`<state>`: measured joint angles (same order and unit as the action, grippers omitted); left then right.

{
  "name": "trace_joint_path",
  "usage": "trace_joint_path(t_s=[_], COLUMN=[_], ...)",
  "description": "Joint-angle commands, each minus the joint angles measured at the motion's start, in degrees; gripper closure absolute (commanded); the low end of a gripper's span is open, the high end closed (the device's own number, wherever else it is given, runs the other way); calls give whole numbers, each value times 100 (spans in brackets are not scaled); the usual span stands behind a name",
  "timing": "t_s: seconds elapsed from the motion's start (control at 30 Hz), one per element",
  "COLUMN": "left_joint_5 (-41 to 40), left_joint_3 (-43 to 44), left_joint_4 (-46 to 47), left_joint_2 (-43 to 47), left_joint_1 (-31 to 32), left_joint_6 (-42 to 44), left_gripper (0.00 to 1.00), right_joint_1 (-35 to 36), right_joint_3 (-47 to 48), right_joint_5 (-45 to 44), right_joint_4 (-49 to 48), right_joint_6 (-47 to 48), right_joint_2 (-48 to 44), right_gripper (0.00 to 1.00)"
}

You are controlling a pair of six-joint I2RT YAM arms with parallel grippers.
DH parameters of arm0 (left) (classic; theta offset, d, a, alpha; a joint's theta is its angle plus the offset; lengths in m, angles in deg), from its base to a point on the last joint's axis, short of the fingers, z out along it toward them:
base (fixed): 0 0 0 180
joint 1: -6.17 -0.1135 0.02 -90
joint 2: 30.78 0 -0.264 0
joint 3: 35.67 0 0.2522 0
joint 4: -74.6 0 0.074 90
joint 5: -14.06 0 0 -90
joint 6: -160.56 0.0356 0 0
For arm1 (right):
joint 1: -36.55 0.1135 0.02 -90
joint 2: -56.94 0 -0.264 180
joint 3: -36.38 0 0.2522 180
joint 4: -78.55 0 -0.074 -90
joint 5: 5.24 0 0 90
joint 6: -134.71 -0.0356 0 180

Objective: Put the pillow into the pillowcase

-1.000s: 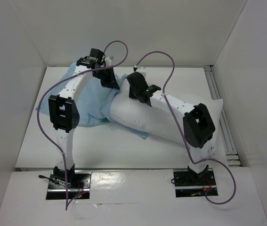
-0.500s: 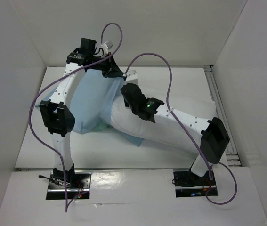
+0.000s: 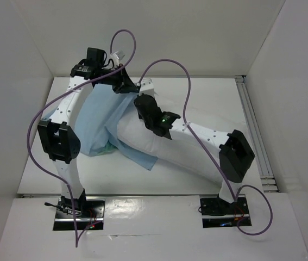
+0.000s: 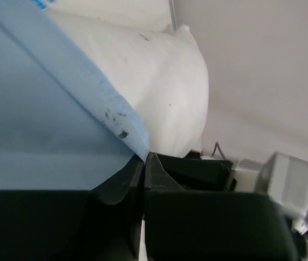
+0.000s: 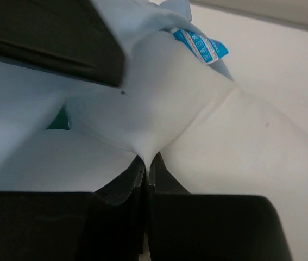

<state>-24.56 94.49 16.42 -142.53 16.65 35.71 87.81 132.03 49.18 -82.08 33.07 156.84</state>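
The white pillow (image 3: pixel 186 147) lies slanted across the table, its left end resting on the light blue pillowcase (image 3: pixel 96 122). My left gripper (image 3: pixel 129 87) is shut on the pillowcase's edge and holds that layer raised at the back. The left wrist view shows its jaws (image 4: pixel 144 156) pinching blue cloth (image 4: pixel 34 119) with the pillow (image 4: pixel 159 81) beyond. Just beside it, my right gripper (image 3: pixel 141 102) is shut on a fold of the pillow's upper left end. In the right wrist view, white fabric (image 5: pixel 159 98) bunches into the closed gripper (image 5: pixel 147 159), with a blue tag (image 5: pixel 200 44) above.
White walls enclose the table on three sides. A metal rail (image 3: pixel 249 117) runs along the right edge. Purple cables (image 3: pixel 189 92) loop above both arms. A sliver of mint-green cloth (image 3: pixel 107 145) shows under the pillowcase's near edge.
Both grippers have risen. The left one has lifted the pillowcase edge higher, and the pillow's left end has been dragged left over the blue cloth.
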Motion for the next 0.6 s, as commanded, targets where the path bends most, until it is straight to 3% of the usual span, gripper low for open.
trace_joint_path(t_s=[0.0, 0.03, 0.07, 0.1, 0.13, 0.2, 0.27, 0.4, 0.53, 0.57], left_joint_5=[-232, -285, -286, -286, -382, -531, -636, -953, -1234, -1392], left_joint_3=[-13, 249, 417, 619, 1004, 1209, 1149, 640, -20, -256], left_joint_4=[382, 321, 85, -65, -214, -391, -278, -32, 145, 145], left_joint_2=[13, -223, -347, -461, -619, -621, -498, 124, 801, 934], left_joint_1=[-248, -248, -248, -248, -248, -353, -485, -1020, -1373, -1373], left_joint_6=[-66, 39, 109, 188, 355, 408, 357, 286, 286, 286], left_gripper=[81, 45, 30, 22, 13, 8, 8, 18, 46, 59], right_joint_1=[-274, -336, -397, -398, -398, -398, -398, -276, -3, 128], right_joint_3=[327, 441, 755, 906, 969, 804, 557, 293, -41, -93], right_joint_5=[-292, -118, 179, 304, 392, 734, 972, 1246, 1246, 1176], right_joint_4=[-377, -298, 8, 176, 265, 205, 134, 493, 766, 767], right_joint_6=[-584, -585, -585, -585, -420, -357, -278, -278, -208, -129], right_joint_2=[363, 451, 600, 601, 601, 392, 145, -434, -875, -936], right_gripper=[100, 99, 90, 78, 47, 34, 26, 21, 16, 16])
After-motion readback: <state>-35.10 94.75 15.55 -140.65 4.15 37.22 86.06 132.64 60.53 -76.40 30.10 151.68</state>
